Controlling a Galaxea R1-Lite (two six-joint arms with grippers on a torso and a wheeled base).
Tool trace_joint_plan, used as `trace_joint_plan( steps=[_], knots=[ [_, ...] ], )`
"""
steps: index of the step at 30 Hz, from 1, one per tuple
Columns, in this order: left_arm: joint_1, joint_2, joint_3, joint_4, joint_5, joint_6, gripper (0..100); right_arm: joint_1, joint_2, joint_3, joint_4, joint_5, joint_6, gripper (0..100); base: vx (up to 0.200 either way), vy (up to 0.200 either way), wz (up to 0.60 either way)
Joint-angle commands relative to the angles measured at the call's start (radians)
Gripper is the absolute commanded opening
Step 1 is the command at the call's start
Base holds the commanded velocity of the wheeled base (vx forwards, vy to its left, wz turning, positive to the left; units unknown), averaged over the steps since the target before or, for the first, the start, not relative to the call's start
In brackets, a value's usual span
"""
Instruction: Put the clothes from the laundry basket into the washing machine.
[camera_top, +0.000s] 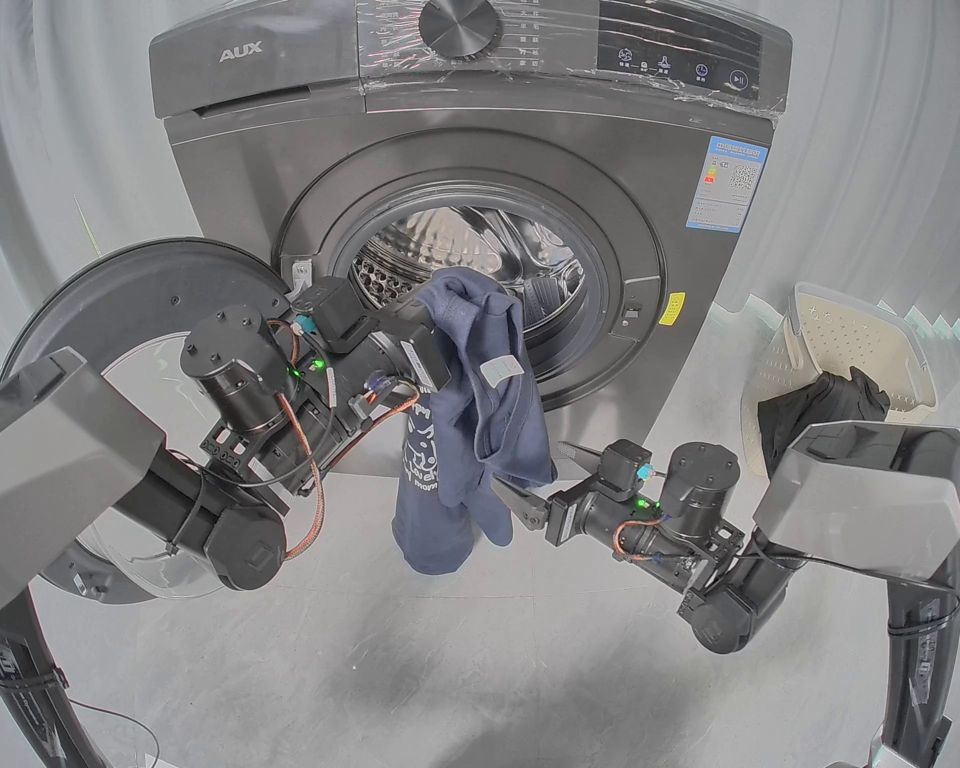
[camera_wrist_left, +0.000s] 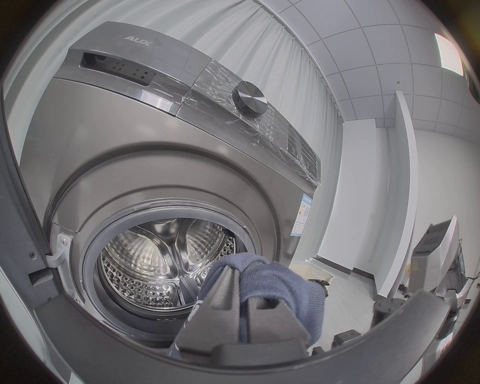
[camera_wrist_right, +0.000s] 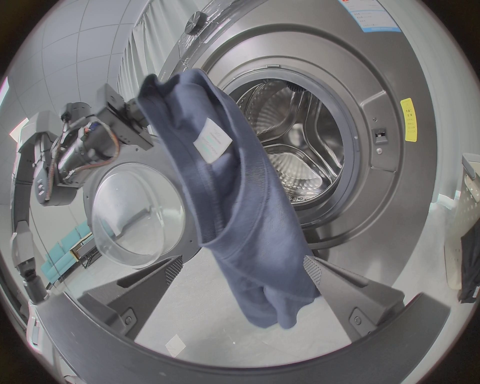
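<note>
- Navy garment: dark blue knit, bunched into a long drape. It has a white label on the side facing out and a pale print low on the 9 o'clock fold.
- Long axis runs 12 to 6 in the head view, near vertical. The gathered top end points to 12 and the loose end hangs to 6, clear of the floor.
- Position: in the air in front of the washing machine. The top end overlaps the 7 o'clock part of the drum opening, and the rest is outside it.
- Left tool: pressed together on the top end of the garment, with cloth bulging over the fingertips.
- Right tool: spread, at 4 o'clock of the garment. In the right wrist view the lower cloth sits between its fingers; can't tell if they touch it.
- Door: swung open at 9 o'clock of the drum.
- Laundry basket: at 3 o'clock, on the floor beside the machine, with a dark garment spilling over its rim.
</note>
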Motion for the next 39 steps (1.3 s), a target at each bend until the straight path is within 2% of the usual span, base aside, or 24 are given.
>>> trace_joint_plan(
  steps=[1, 7, 8, 18, 21, 27, 33, 34, 39],
  knots=[
    [-0.006, -0.009, 0.0, -0.003, -0.002, 0.0, 0, -0.036, 0.129, -0.153, 0.03, 0.027, -0.004, 100, 0.0, 0.0, 0.0],
    [-0.006, -0.02, 0.002, 0.0, -0.003, 0.0, 0, -0.042, 0.133, -0.204, 0.064, 0.06, -0.002, 100, 0.0, 0.0, 0.0],
    [-0.006, -0.018, 0.002, 0.002, -0.003, 0.0, 0, -0.038, 0.134, -0.213, 0.065, 0.08, 0.001, 100, 0.0, 0.0, 0.0],
    [-0.021, -0.021, -0.001, 0.006, 0.0, -0.001, 0, 0.002, 0.203, -0.331, 0.087, 0.085, 0.004, 100, 0.0, 0.0, 0.0],
    [-0.036, -0.021, -0.001, 0.008, 0.009, -0.003, 0, 0.031, 0.24, -0.4, 0.113, 0.079, 0.006, 100, 0.0, 0.0, 0.0],
    [-0.049, -0.023, 0.002, 0.011, 0.015, -0.003, 0, 0.042, 0.297, -0.491, 0.136, 0.054, 0.006, 100, 0.0, 0.0, 0.0],
    [-0.047, -0.034, 0.014, 0.017, 0.032, -0.003, 0, 0.041, 0.386, -0.644, 0.142, -0.03, -0.001, 100, 0.0, 0.0, 0.0],
    [-0.047, -0.034, 0.016, 0.017, 0.04, -0.003, 0, 0.038, 0.389, -0.653, 0.144, -0.039, -0.001, 0, 0.0, 0.0, 0.0],
    [-0.032, -0.029, 0.023, 0.052, 0.064, -0.004, 0, 0.027, 0.389, -0.656, 0.136, -0.056, -0.001, 0, 0.0, 0.0, 0.0]
  ],
)
